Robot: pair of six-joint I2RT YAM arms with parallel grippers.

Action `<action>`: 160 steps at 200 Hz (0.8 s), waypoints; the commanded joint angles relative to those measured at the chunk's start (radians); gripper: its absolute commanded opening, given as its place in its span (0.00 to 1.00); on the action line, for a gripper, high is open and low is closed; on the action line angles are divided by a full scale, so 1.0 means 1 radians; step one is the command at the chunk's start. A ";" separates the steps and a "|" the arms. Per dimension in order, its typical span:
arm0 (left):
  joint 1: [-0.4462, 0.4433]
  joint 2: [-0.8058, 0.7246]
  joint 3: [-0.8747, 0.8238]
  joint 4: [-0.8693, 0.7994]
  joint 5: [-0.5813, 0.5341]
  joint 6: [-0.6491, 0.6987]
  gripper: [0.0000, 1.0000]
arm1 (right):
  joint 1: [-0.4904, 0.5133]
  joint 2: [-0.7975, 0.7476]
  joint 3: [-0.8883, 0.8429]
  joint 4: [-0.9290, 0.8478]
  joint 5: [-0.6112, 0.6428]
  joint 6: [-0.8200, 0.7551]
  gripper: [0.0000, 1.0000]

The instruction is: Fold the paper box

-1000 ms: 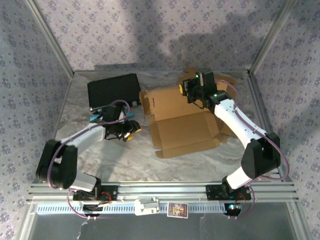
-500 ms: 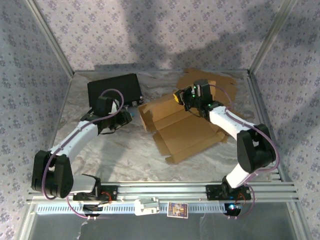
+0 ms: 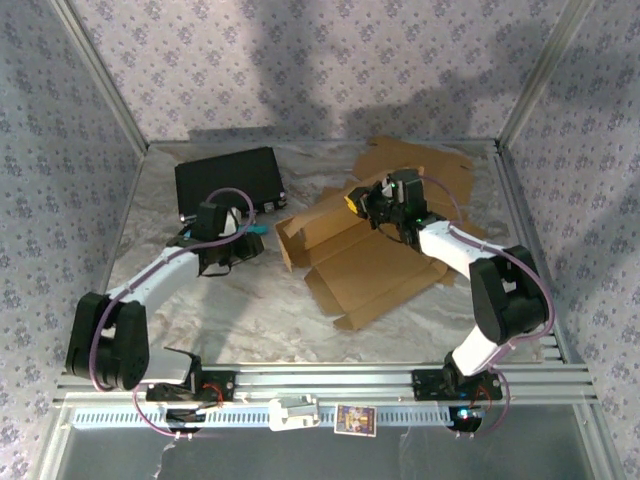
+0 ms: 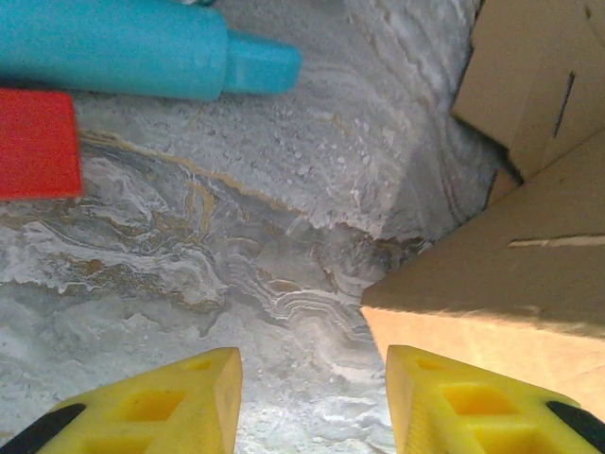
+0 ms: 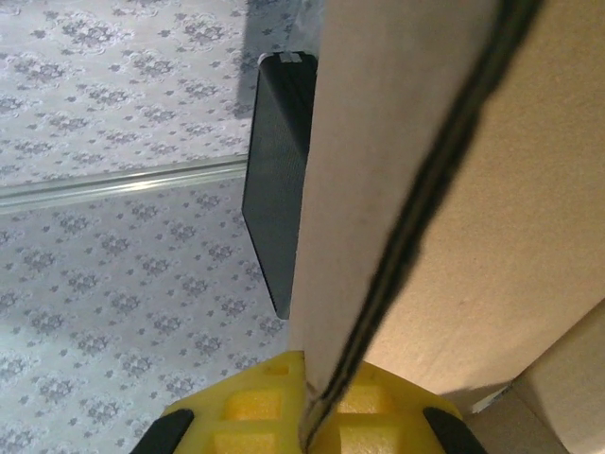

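1. Top external: the paper box (image 3: pixel 370 265) is seen mid-table, largely flat. An early fold is judged in hand, with its rear flap gripped by the right gripper (image 3: pixel 362 200).
2. Left wrist: the left gripper (image 4: pixel 312 378) is held spread and empty beside the box's wall. Bracing that wall is called for next.
3. Right wrist: the flap's edge is pinched between pressed-together fingers (image 5: pixel 255 416).

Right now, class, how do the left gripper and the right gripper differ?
The left gripper stands open; the right gripper is shut. The left gripper holds nothing above the table; the right gripper pinches a flap of the cardboard box. Both have yellow fingers.
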 commanded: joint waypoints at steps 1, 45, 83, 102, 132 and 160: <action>-0.018 0.001 -0.031 0.149 0.055 0.109 0.45 | -0.005 0.032 -0.018 0.049 -0.045 -0.055 0.00; -0.072 0.038 -0.038 0.236 0.012 0.186 0.50 | -0.011 0.039 -0.045 0.087 -0.055 -0.059 0.00; -0.109 0.071 -0.033 0.311 0.031 0.219 0.54 | -0.010 0.043 -0.034 0.079 -0.059 -0.062 0.00; -0.130 0.066 -0.040 0.330 0.030 0.238 0.55 | -0.010 0.045 -0.032 0.073 -0.055 -0.062 0.00; -0.155 0.060 -0.053 0.365 0.052 0.248 0.54 | -0.008 0.049 -0.022 0.078 -0.056 -0.060 0.00; -0.189 0.046 -0.052 0.368 0.049 0.264 0.55 | -0.005 0.055 -0.015 0.082 -0.052 -0.053 0.00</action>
